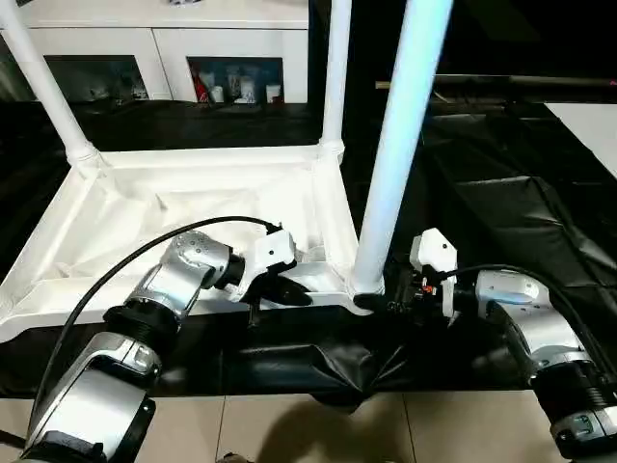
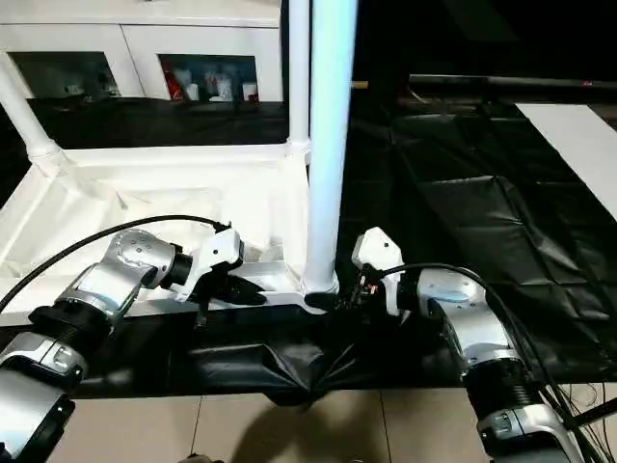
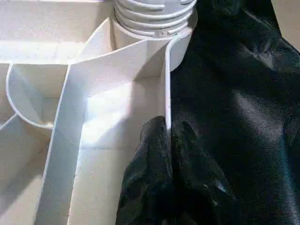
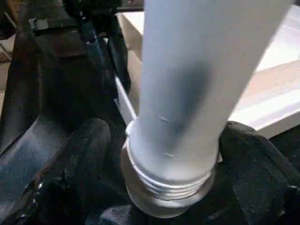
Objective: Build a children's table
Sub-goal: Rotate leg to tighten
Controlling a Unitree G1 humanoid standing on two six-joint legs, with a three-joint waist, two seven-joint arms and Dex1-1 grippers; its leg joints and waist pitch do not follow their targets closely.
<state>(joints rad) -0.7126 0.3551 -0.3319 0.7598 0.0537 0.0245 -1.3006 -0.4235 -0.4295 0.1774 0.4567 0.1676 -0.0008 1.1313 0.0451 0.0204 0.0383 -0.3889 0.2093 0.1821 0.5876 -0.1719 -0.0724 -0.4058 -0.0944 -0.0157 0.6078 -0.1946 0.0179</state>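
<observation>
Your tabletop (image 1: 145, 222) lies upside down on black sheeting (image 1: 501, 203), ribbed side up. L gripper (image 1: 280, 289) sits at its near edge, w/ both fingers (image 3: 154, 154) pinching the thin rim wall just beside the near-right corner socket. 3 legs stand in sockets: far-left leg (image 1: 43, 82), far-right leg (image 1: 335, 77), near-right leg (image 1: 400, 145). R gripper (image 1: 371, 301) is at the base of that near-right leg, fingers (image 4: 89, 140) spread either side of its threaded collar; can't tell if they touch it. White cabinet (image 1: 164, 48) behind.
</observation>
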